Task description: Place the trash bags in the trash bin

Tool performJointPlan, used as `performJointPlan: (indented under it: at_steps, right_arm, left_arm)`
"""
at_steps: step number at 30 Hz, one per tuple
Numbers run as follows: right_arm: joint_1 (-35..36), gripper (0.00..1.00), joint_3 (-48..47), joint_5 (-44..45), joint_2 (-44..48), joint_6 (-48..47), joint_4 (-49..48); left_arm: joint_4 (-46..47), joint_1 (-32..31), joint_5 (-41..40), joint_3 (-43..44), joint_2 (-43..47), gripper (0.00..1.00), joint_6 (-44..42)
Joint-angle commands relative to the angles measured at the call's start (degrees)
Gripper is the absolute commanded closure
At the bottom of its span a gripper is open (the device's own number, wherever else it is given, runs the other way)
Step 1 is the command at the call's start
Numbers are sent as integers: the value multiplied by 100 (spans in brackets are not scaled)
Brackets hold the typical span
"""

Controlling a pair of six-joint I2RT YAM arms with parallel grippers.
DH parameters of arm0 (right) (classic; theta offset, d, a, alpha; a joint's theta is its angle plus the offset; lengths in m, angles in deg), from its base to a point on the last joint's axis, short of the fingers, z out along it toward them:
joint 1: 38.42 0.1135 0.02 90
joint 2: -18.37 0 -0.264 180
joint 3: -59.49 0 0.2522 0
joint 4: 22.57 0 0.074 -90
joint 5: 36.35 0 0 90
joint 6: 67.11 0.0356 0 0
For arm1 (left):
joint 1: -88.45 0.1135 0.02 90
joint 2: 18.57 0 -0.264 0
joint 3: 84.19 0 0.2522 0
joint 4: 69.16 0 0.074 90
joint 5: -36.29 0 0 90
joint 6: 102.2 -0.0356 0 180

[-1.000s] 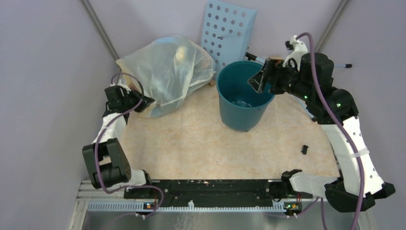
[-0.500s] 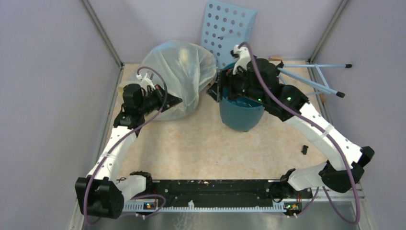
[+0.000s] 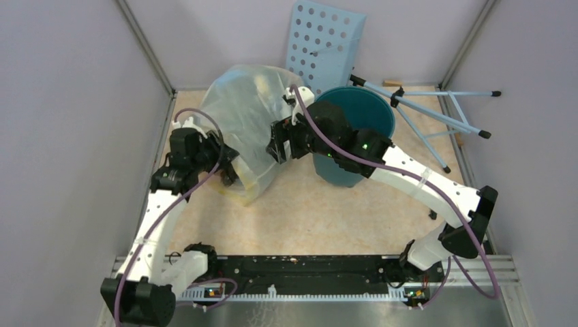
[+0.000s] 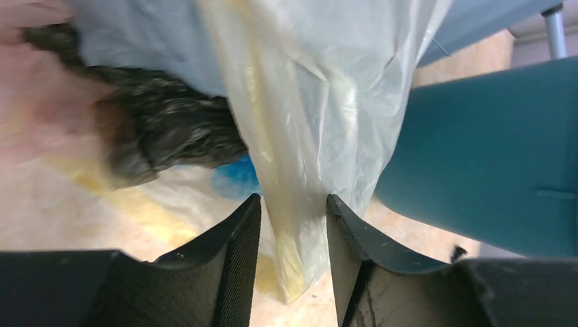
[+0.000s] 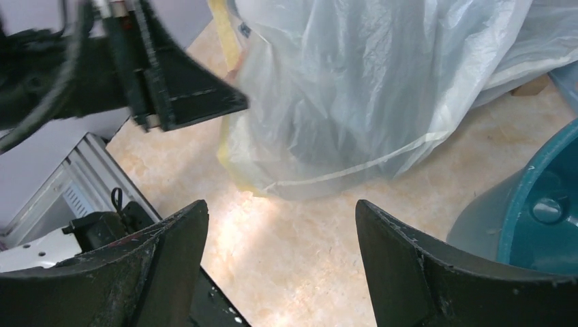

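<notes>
A dark grey-black crinkly trash bag (image 4: 163, 129) shows in the left wrist view, bunched against the large pale yellowish bag (image 3: 249, 116). My left gripper (image 3: 230, 174) is at that pale bag's lower left. Its jaws (image 4: 293, 201) stand apart, and a hanging fold of the pale bag (image 4: 307, 225) lies between them. The teal trash bin (image 3: 361, 112) stands upright right of the pale bag, partly covered by my right arm. My right gripper (image 3: 275, 146) hovers between bag and bin. It is wide open (image 5: 281, 208) over bare floor, with nothing between its fingers.
A light blue perforated panel (image 3: 326, 44) leans on the back wall behind the bin. A light blue folding stand (image 3: 436, 109) lies at the back right. Grey walls close in on the left, back and right. The arms' base rail (image 3: 300, 266) runs along the near edge.
My right arm swung left from the bin's rim to the pale bag's right side. My left gripper rose to the bag's lower left and its jaws parted. The pale bag now reaches farther to the front.
</notes>
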Motion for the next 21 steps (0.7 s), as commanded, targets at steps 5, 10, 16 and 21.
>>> performJointPlan:
  at_steps: [5, 10, 16, 21]
  right_arm:
    - [21, 21, 46, 406, 271, -23, -88]
    - [14, 21, 59, 444, 323, 13, 22]
    - [14, 21, 125, 449, 503, 6, -22]
    - [14, 21, 289, 530, 790, -16, 27]
  left_arm:
    - [-1164, 51, -2220, -532, 1801, 52, 767]
    - [-1713, 51, -2925, -690, 2311, 39, 1234]
    - [-1296, 87, -1906, -1208, 1616, 42, 1308]
    - [-929, 530, -1779, -1307, 1110, 55, 1055]
